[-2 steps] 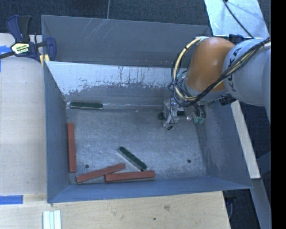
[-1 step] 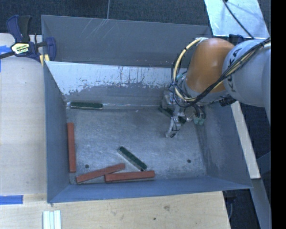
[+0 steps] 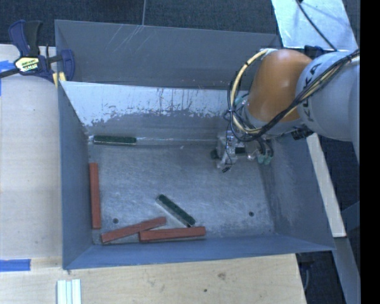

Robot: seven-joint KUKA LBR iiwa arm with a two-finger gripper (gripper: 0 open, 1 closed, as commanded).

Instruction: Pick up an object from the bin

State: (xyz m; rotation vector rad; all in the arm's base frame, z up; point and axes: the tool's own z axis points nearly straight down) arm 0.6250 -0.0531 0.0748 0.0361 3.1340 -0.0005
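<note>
Scuffed metal bin [image 3: 177, 109], flat reddish sticks [image 3: 172, 234]

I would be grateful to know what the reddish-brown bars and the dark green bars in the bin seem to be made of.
Reddish-brown bars: matte, even colour, square edges, possibly painted wood or plastic. Dark green bars: matte too, slimmer, probably the same stuff; the look leaves it open.

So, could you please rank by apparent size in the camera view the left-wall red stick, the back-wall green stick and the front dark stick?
1. Red stick by the left wall: clearly the longest.
2. Dark stick near the front and green stick at the back wall: too alike to rank.
</note>
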